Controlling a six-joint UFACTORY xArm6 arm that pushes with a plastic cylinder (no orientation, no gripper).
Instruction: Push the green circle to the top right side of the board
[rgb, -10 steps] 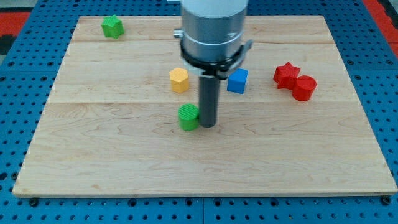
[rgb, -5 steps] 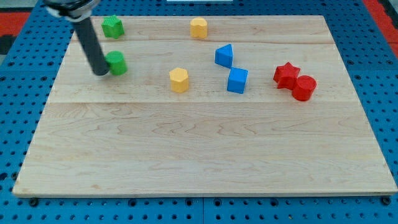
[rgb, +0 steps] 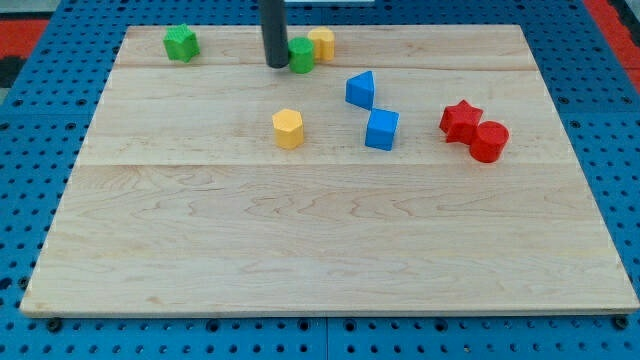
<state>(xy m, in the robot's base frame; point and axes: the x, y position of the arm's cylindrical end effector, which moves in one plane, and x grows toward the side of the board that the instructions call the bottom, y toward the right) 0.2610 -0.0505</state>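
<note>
The green circle (rgb: 301, 56) lies near the view's top, a little left of centre, on the wooden board (rgb: 330, 260). It touches a yellow block (rgb: 322, 43) on its right. My tip (rgb: 277, 64) stands right against the green circle's left side. The dark rod rises from there out of the view's top.
A green star-like block (rgb: 181, 42) sits at the top left. A yellow hexagon block (rgb: 288, 129) lies at mid-board. A blue triangle-like block (rgb: 361, 89) and a blue cube (rgb: 381, 130) lie right of centre. A red star (rgb: 460, 119) and a red cylinder (rgb: 489, 141) touch at the right.
My tip and the green circle have moved from the board's left side rightwards and up to the top middle. The circle now touches the yellow block at the top.
</note>
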